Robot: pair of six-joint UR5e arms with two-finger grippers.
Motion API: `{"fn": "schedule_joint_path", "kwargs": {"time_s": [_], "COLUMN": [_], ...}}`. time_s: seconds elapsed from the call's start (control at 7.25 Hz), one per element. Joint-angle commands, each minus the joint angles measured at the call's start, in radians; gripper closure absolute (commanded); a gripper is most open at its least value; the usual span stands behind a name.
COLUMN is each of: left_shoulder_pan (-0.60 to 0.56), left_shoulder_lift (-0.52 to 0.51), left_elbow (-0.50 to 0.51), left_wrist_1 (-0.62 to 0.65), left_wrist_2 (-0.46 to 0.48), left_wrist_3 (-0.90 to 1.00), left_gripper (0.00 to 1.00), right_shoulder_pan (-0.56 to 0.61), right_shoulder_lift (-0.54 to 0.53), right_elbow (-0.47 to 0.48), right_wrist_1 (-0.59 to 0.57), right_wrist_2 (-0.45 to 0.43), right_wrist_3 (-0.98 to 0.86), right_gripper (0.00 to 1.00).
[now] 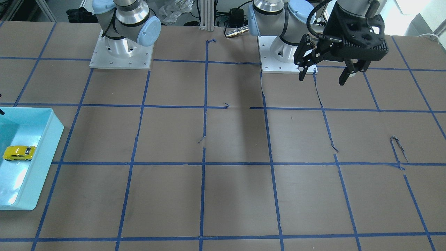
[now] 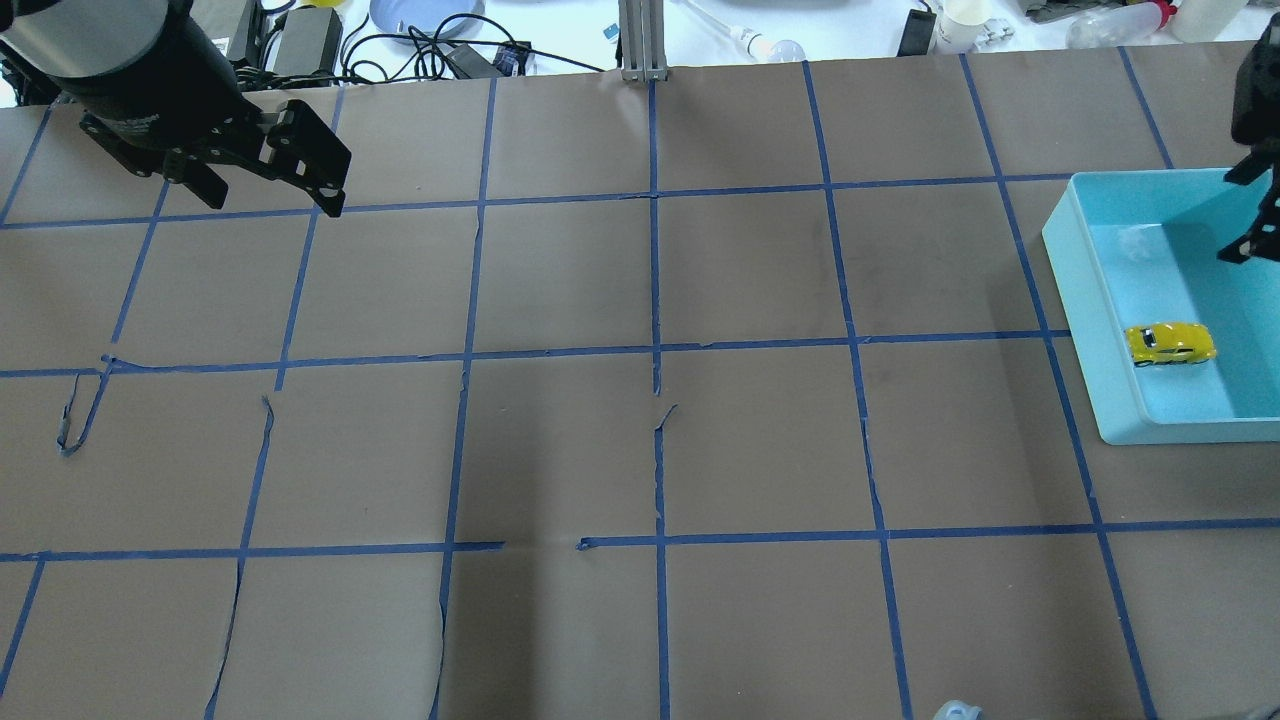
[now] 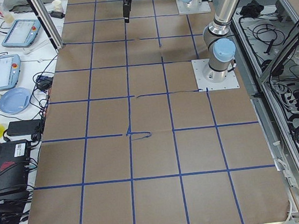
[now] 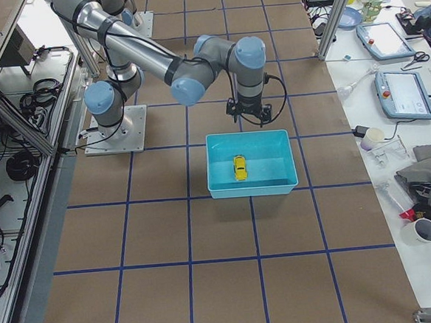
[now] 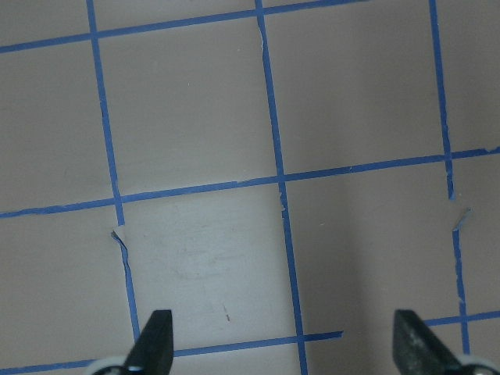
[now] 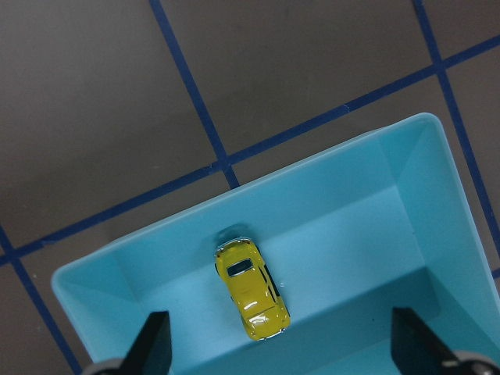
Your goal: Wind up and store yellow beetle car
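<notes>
Risk of bumping yellow beetle car [image 6: 251, 289] into wall of bin [image 6: 328, 176] when lowering spread right gripper [image 6: 285, 348] off-centre; left gripper [image 1: 322, 77] spread above desk [image 1: 237, 195].

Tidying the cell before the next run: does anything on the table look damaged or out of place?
Only the blue tape grid: a strip has peeled into a loose loop on the robot's left side, and another line shows a gap. The yellow beetle car sits upright inside the teal bin, nothing odd there.
</notes>
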Motion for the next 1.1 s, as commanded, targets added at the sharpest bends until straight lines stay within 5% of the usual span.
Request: {"fn": "schedule_joint_path", "kwargs": {"time_s": [0.0,0.69,0.97], "left_shoulder_pan": [0.0,0.0,0.0], "left_shoulder_lift": [0.0,0.0,0.002], "left_elbow": [0.001,0.001,0.001], "left_wrist_1": [0.001,0.001,0.001], "left_wrist_2": [0.0,0.0,0.0], "left_wrist_3": [-0.001,-0.001,-0.001], "left_gripper": [0.0,0.0,0.0], "right_shoulder_pan": [0.146,0.563,0.576], "right_shoulder_lift": [-0.025,-0.05,-0.055], "right_elbow": [-0.184,-0.205,-0.203], "right_wrist_1": [0.264,0.299,0.3], "right_wrist_2": [0.008,-0.008,-0.006], "right_wrist_3": [0.427,1.44,1.652], "right_gripper": [0.0,0.0,0.0]}}
